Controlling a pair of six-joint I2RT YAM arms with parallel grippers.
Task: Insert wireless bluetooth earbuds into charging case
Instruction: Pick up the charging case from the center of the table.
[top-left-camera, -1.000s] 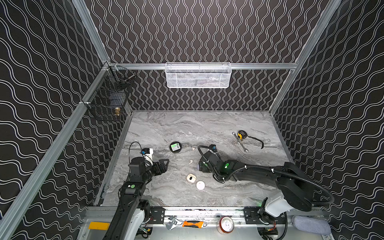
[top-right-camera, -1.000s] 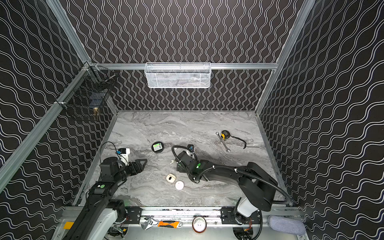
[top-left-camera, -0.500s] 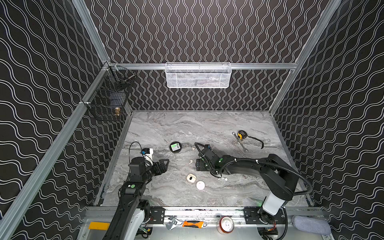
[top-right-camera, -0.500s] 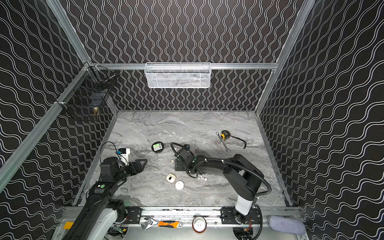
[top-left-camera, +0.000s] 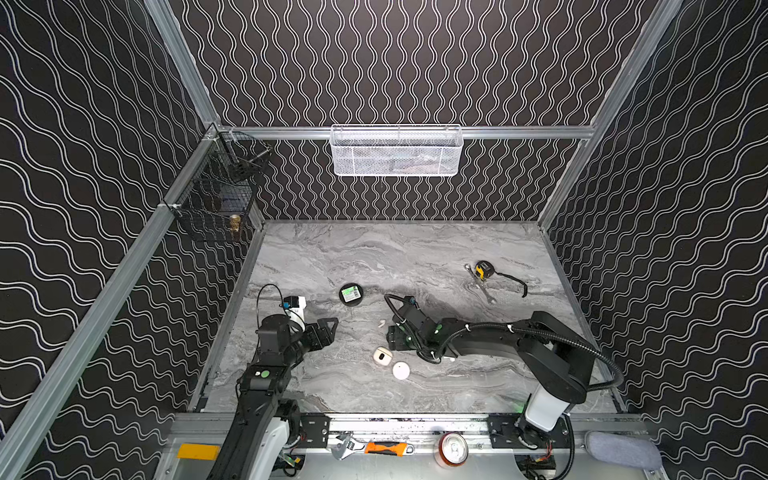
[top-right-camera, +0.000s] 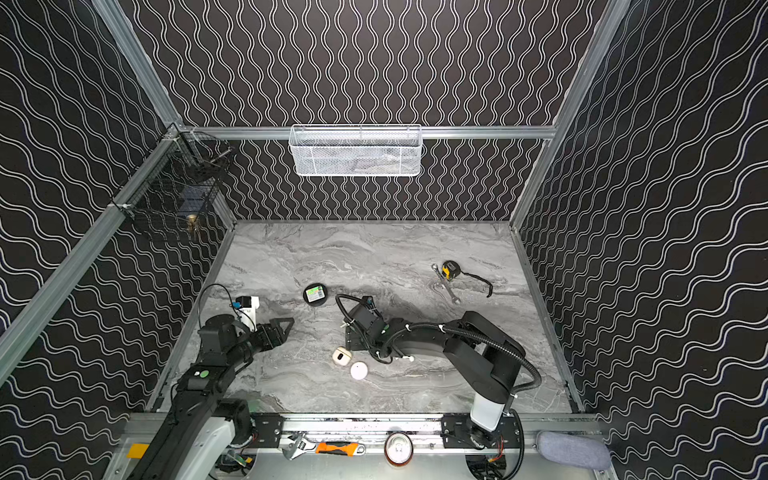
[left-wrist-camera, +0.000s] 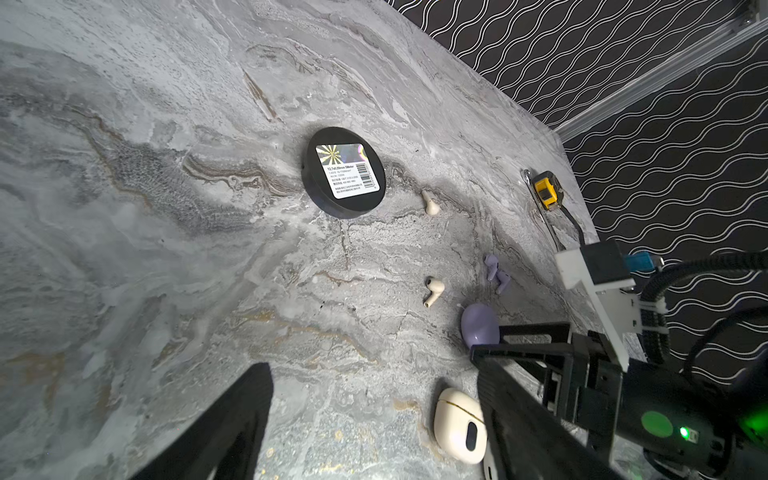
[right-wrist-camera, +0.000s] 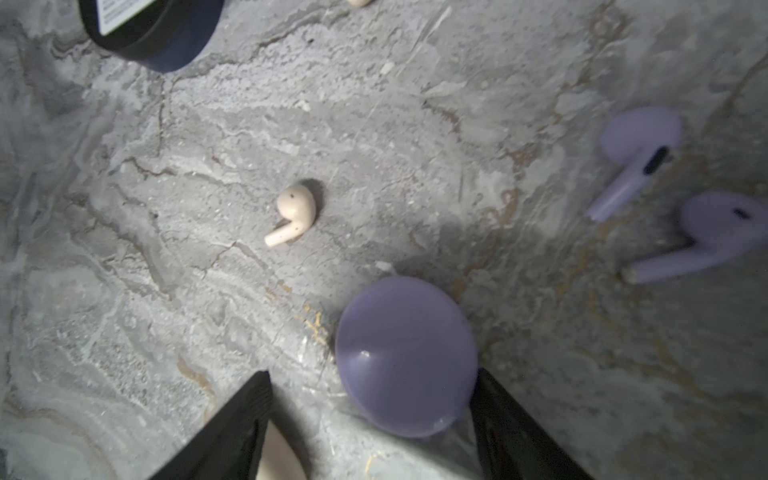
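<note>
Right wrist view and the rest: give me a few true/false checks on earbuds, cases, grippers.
1. The round lilac plastic charging case lies on the marble table between the right gripper's spread fingers. True.
2. Both lilac stemmed earbuds are seated in that case. False: they lie loose on the table beside it.
3. The left gripper holds the cream oval charging case. False: it is open and empty; the case lies on the table.
4. A cream stemmed earbud lies bare on the table. True.

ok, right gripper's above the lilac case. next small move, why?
Probably lower the right gripper and close on the lilac case: its jaws stand open astride it, it looks shut, and both lilac earbuds lie loose beside it.
</note>
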